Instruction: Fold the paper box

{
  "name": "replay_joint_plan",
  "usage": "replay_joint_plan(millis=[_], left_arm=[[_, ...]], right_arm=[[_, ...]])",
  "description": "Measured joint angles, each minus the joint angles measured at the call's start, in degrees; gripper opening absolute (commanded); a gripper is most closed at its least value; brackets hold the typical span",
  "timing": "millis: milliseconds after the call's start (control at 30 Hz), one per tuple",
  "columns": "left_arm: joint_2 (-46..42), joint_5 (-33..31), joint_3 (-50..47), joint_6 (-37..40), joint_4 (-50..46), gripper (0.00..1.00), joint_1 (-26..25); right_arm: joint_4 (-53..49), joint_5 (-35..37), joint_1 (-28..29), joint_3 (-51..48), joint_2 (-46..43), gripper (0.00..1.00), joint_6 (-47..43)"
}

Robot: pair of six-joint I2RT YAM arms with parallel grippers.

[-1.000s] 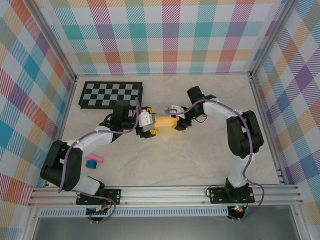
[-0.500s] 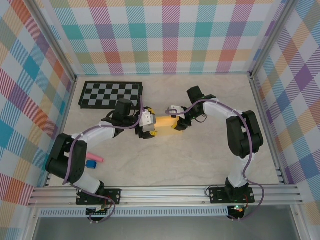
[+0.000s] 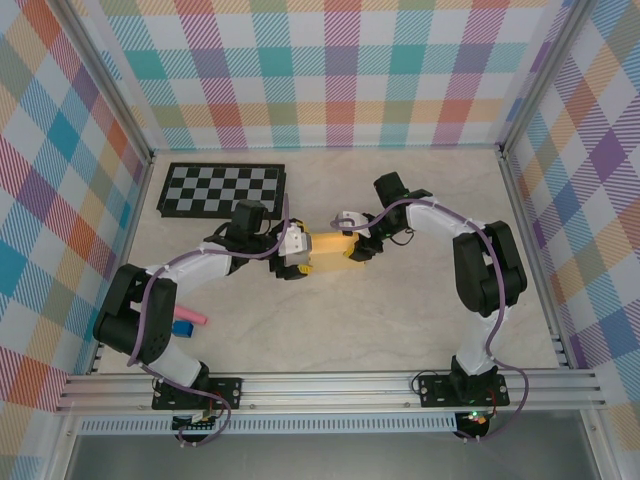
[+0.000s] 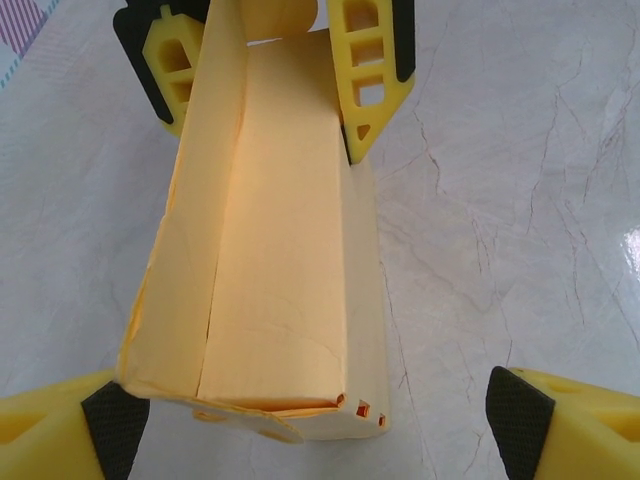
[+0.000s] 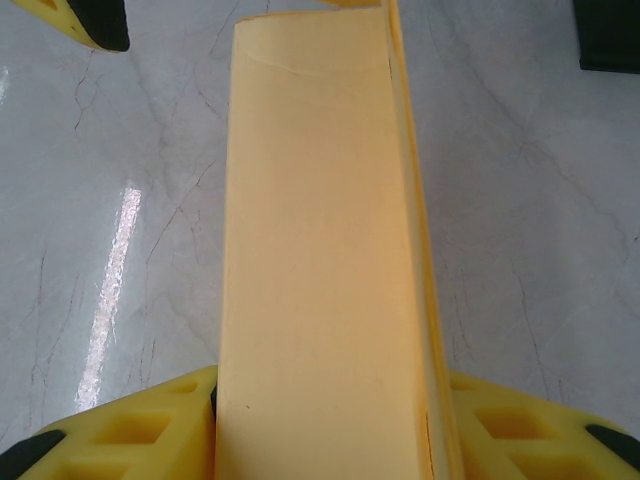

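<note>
Pale, marble-patterned table (image 3: pixel 400 330) enclosed by plaid walls (image 3: pixel 330 70), seen from above with the arm bases at the near edge. A black-and-white checkerboard (image 3: pixel 222 190) lies flat on the far left of the table and serves as the reference.

The box (image 3: pixel 330 244) is a long, opened-up yellow-orange sleeve. It lies just right of the checkerboard's near right corner, with its long axis running away from the checkerboard. The left gripper (image 3: pixel 305 252) stands at the box end nearer the checkerboard. The right gripper (image 3: pixel 350 246) is at the end farther from it.

Left wrist view: the left jaws stand wide to either side of the box's near end and clamp nothing. One pad (image 4: pixel 115 440) sits just beside a box corner; whether it touches cannot be told. The other pad (image 4: pixel 518 430) is well clear, with bare table between. One long panel of the box stands raised along a lengthwise crease. A curved tab shows at the far end, between the right gripper's fingers.

Right wrist view: the right jaws are closed on the box, with a finger (image 5: pixel 150 430) against each long side.

A pink piece (image 3: pixel 190 317) and a blue piece (image 3: pixel 182 328) lie together, well apart from the checkerboard, toward the left arm's base.
</note>
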Motion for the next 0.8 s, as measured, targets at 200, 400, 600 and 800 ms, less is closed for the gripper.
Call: replay_joint_plan(millis=[200, 400, 600, 800], left_arm=[[-1.60, 0.04, -0.66, -0.87, 0.98, 0.90, 4.96], [-1.40, 0.22, -0.09, -1.66, 1.90, 0.90, 6.34], [2.38, 1.53, 2.29, -3.15, 4.28, 0.91, 6.27], [3.02, 3.08, 2.36, -4.39, 5.64, 0.92, 5.51]], right_arm=[[0.00, -0.02, 0.00, 0.00, 0.00, 0.48, 0.02], [0.00, -0.02, 0.00, 0.00, 0.00, 0.48, 0.00], [0.00, -0.02, 0.00, 0.00, 0.00, 0.48, 0.02], [0.00, -0.02, 0.00, 0.00, 0.02, 0.48, 0.02]])
